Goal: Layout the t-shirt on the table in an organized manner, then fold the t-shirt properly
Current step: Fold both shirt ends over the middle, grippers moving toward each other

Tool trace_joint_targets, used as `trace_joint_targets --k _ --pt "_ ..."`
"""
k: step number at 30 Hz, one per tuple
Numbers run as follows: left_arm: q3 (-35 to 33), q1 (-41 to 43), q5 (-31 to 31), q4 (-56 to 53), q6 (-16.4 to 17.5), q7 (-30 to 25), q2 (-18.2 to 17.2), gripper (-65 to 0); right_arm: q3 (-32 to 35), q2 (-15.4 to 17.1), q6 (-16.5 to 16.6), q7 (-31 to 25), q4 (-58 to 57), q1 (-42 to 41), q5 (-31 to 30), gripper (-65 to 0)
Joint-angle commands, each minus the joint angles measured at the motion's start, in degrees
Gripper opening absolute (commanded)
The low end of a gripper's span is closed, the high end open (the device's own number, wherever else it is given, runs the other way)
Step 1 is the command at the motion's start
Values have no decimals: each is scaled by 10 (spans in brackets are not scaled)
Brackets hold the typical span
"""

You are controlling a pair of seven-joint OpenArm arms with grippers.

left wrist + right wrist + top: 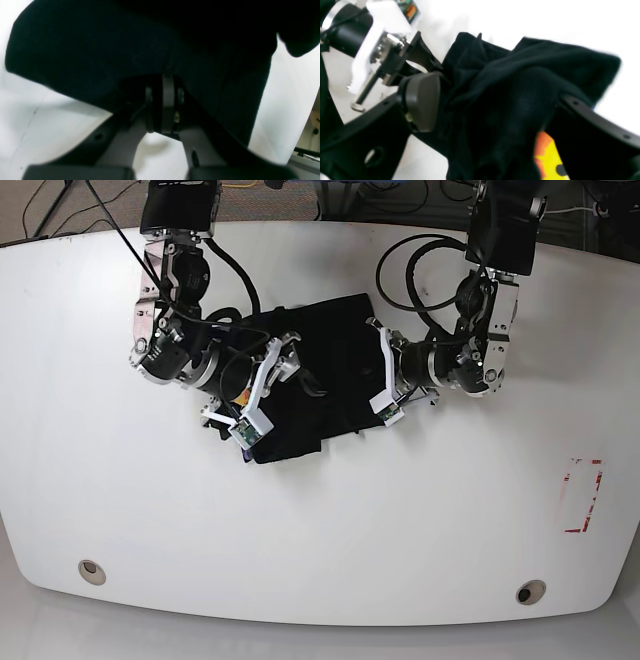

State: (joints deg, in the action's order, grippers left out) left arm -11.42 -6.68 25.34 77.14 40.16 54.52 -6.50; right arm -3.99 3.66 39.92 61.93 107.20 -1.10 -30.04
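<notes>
A black t-shirt [318, 375] lies bunched in a dark heap near the middle of the white table [420, 520], toward its far side, with both arms reaching in from opposite sides. The chief risk from here, by the look of it, is that the cloth drags or re-crumples instead of spreading — the left gripper [163, 105] is clamped tight on a fold of the shirt, while the right gripper [492, 100] stands with its jaws apart and fabric draped between them, so any pull by the left arm alone could slide the whole heap sideways or twist it further. A second hazard is snagging: in the right wrist view cloth hangs over the far finger, with a patch of orange and yellow print [548, 155] beside it, and a withdrawal could carry a layer along by accident. The left arm, on the right side of the overhead view, hangs down from the far edge with its wrist bent inward and low, fingers at the shirt's edge. The right arm mirrors it on the other side, its wrist angled down into the near-left part of the heap — whether touching the tabletop cannot be told.
</notes>
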Motion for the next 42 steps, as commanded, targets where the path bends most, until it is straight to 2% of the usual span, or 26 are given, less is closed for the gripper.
trace_joint_targets --k 1,9,18,24,27,37,42 --pt "-1 2 -32 -2 -2 38 -1 -621 -2 1 1 -15 15 -10 -12 -149" --pt "33 1 -31 -1 -2 38 14 -615 -3 4 1 -15 27 -10 -11 -149" --pt "77 -2 -31 0 -2 38 29 -489 2 1 1 -14 45 -10 -9 -149" --pt "116 -10 -31 0 -2 39 36 -467 -8 12 1 -14 44 -10 -7 -149" --pt "125 -18 -13 0 -2 39 36 -467 -24 26 1 -14 42 -1 -7 -149" --pt "137 -27 75 -1 -2 40 31 -463 -38 25 1 -14 19 33 -9 -149" --pt "152 -27 103 -1 -2 40 30 -389 -14 24 1 -14 15 44 -9 -149"
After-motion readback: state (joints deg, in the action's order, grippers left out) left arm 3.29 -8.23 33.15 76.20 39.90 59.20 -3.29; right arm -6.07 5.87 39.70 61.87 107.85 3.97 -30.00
